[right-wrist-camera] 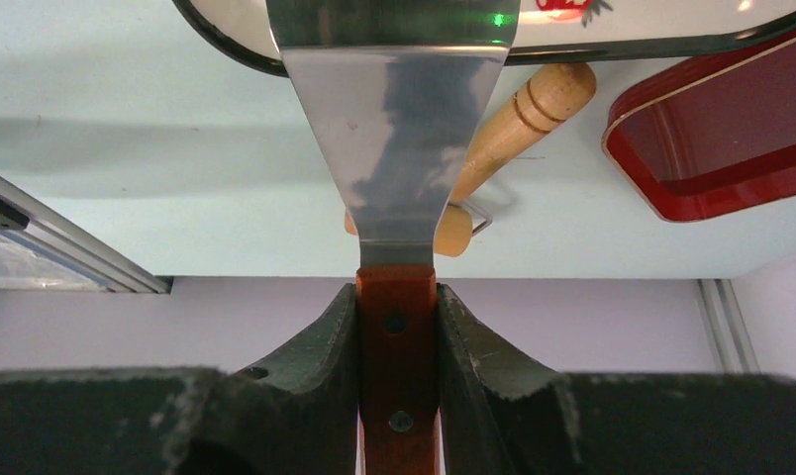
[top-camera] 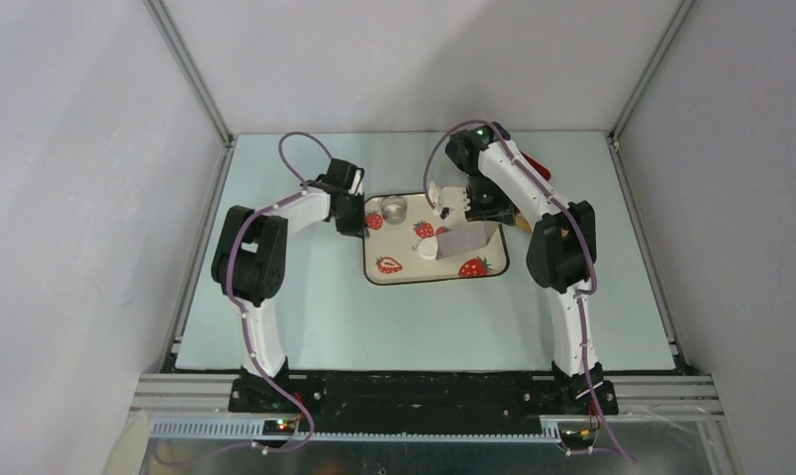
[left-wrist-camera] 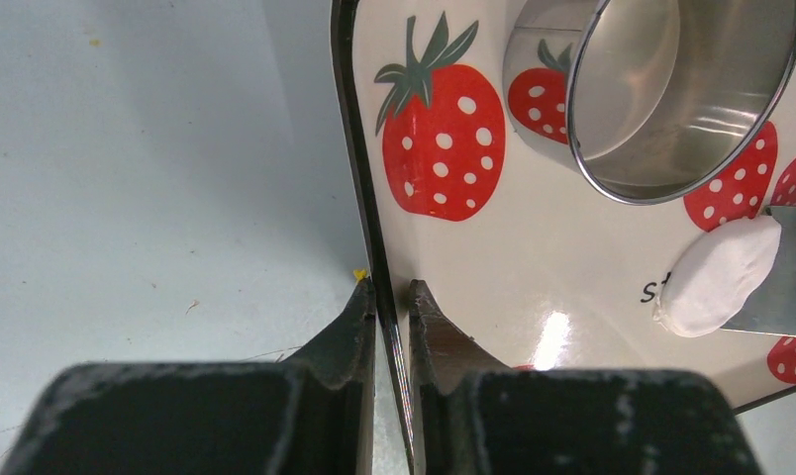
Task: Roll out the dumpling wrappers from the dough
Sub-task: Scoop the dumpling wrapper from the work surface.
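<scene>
A strawberry-print tray [top-camera: 488,269] lies mid-table. My left gripper [top-camera: 352,216] is shut on its left rim [left-wrist-camera: 349,148]; in the left wrist view the black edge runs between my left gripper [left-wrist-camera: 391,290] jaws. A white lump of dough [top-camera: 429,247] rests on the tray, and the metal blade [left-wrist-camera: 792,272] touches the dough [left-wrist-camera: 721,277]. My right gripper [right-wrist-camera: 397,297] is shut on the scraper's red-brown handle [right-wrist-camera: 398,356], its blade [right-wrist-camera: 394,129] reaching down to the tray. In the top view my right gripper [top-camera: 460,211] hovers over the tray's far right. The dumpling wrappers are out of view.
A small silvery round cup [top-camera: 394,209] stands on the tray's far left corner, close to the dough [left-wrist-camera: 671,89]. A wooden rolling pin [right-wrist-camera: 513,124] lies on the table just right of the tray, and a red tray [right-wrist-camera: 731,129] sits beyond it at the back right [top-camera: 538,166].
</scene>
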Robot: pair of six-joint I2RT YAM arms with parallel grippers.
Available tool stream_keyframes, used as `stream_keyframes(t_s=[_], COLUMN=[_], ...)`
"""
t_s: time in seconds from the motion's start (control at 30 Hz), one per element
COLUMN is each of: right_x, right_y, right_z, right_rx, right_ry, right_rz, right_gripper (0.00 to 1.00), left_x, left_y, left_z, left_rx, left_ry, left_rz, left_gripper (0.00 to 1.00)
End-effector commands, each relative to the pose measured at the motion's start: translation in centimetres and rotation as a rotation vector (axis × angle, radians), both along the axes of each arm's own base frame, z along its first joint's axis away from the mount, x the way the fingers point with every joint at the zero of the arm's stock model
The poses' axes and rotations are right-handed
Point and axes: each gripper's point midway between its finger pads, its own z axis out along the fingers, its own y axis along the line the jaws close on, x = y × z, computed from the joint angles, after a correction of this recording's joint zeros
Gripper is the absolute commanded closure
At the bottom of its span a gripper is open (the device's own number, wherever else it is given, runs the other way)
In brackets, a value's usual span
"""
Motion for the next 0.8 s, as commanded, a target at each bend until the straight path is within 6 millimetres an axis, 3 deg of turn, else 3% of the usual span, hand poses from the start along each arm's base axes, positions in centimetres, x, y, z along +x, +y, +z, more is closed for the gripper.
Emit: stream_keyframes(t_s=[0.0, 0.3, 0.53, 0.77], right_x=[-0.6, -1.7, -2.8, -2.4], right_y=[1.0, 1.0, 1.7, -1.2], right_z=[3.9, 5.7, 5.7, 5.3], right_rx=[0.103, 0.139, 0.171, 0.094], right_ry=[-0.099, -0.124, -0.105, -0.11], right_rz=[-0.028, -0.007, 0.0, -0.052], right_gripper=[1.0, 1.0, 1.0, 1.0], left_x=[-1.3, -1.4, -1.2, -1.2], left_y=[-1.4, -1.1, -1.0, -0.9], left_z=[-1.0, -2.3, -2.4, -2.4], left_rx=[0.0, 0.018, 0.03, 0.031], left_ry=[0.031, 0.056, 0.051, 0.05], left_rz=[-0.051, -0.045, -0.039, -0.039], left_gripper=[1.0, 1.0, 1.0, 1.0])
